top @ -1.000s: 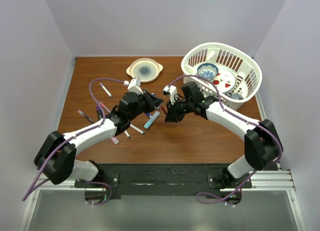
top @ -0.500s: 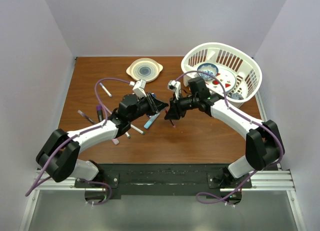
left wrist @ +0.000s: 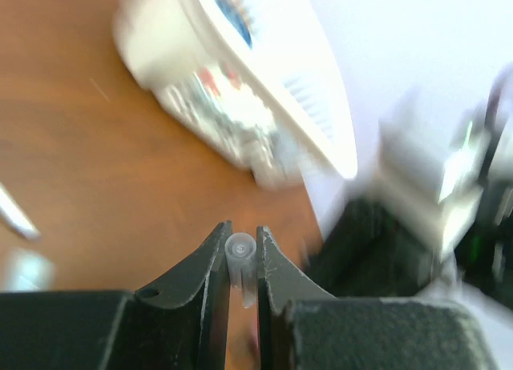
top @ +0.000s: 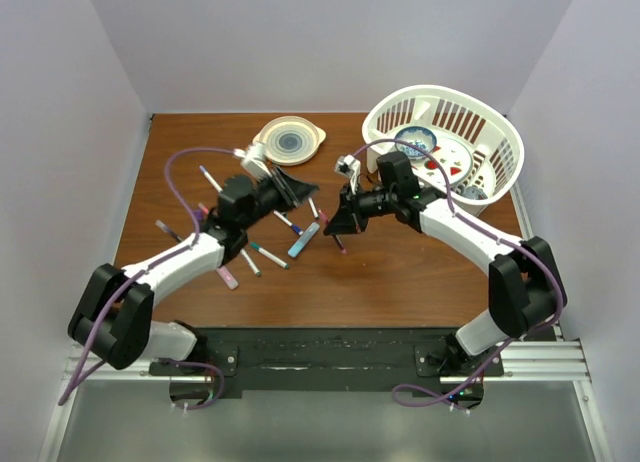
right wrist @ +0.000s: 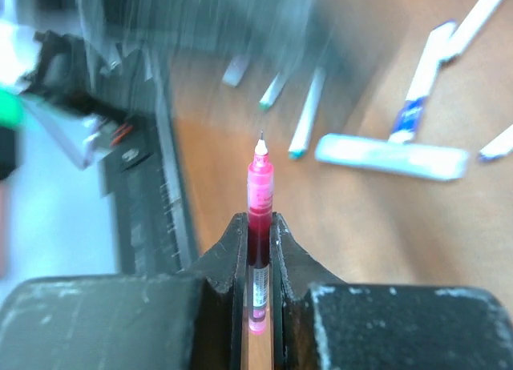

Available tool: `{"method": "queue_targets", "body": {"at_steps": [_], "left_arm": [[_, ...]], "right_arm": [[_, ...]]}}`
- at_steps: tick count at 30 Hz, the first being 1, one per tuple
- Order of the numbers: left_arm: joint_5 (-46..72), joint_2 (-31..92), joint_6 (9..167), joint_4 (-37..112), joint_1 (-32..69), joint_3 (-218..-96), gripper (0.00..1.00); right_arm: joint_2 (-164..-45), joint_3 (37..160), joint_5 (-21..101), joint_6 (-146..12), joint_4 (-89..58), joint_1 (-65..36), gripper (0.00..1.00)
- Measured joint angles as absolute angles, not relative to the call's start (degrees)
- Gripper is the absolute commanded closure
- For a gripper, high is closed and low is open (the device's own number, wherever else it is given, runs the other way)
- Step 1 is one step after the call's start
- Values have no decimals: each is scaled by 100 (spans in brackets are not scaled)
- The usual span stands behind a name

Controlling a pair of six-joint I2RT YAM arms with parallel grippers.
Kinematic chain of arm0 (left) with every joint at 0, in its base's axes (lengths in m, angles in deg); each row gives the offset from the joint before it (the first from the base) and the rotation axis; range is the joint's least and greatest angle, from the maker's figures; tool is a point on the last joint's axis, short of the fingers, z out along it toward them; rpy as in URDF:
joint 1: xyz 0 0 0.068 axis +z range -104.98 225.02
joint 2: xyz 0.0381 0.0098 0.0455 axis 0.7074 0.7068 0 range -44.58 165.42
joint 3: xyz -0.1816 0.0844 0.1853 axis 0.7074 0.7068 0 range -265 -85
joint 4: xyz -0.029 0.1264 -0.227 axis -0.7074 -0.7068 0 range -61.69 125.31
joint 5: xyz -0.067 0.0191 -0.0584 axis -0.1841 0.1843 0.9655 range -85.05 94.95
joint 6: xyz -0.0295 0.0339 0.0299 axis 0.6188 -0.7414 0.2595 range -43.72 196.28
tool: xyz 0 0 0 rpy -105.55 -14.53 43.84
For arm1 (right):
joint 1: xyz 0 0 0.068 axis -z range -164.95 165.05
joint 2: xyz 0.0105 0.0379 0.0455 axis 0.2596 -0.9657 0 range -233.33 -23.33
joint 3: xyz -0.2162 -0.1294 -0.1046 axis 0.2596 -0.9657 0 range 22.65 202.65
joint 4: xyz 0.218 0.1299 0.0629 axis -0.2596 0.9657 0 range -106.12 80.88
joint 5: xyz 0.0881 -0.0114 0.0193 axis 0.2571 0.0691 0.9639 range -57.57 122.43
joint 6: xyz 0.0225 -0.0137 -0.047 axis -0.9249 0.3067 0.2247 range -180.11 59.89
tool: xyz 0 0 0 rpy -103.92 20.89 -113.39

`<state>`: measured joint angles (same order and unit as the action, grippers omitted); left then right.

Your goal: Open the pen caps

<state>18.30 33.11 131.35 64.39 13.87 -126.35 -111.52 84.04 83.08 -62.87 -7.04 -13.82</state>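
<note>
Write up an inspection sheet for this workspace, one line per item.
Surface: brown wooden table, no spills seen.
Job's things: pink pen uncapped, tip bare; small pale cap held apart from it; loose pens lying left of centre.
Clutter: white basket at back right holding a blue-patterned bowl; beige plate at back centre.
Grippers: left gripper, jaws shut on the small pale cap; right gripper, jaws shut on the pink pen.
Cables: purple cables loop loosely along both arms.
Surroundings: plain pale walls on three sides; nothing else seen.
</note>
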Motion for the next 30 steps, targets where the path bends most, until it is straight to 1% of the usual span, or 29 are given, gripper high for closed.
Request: {"method": "queue_targets", "body": {"at_steps": [2, 5, 9, 12, 17, 21, 24, 30], "left_arm": [[1618, 3284, 13135, 6404, 1975, -12871, 100], [1351, 3273, 13115, 6325, 2587, -13266, 100], [1316, 3241, 13008, 6170, 2818, -13585, 100], [1314, 3212, 12805, 5842, 3017, -13638, 100], [1340, 3359, 12532, 5429, 3719, -13402, 100], [1305, 3951, 12265, 5123, 4230, -13356, 100], [1226, 4554, 12003, 4739, 4340, -13647, 100], [892, 6106, 11347, 3952, 4350, -15321, 100]], "right_arm": [[-11217, 8402, 8450, -6285, -564, -1452, 100], [-11329, 8402, 8483, -6244, -391, -1572, 100], [-11396, 8406, 8267, -6075, -120, -1620, 100], [-11396, 8439, 7454, -5870, 105, -1615, 100], [-11425, 8590, 5747, -5490, 457, -1605, 100], [-11678, 8848, 4781, -5171, 689, -1600, 100], [-11962, 8959, 4271, -4965, 800, -1600, 99], [-12459, 9049, 3731, -4698, 1139, -1491, 95]]}}
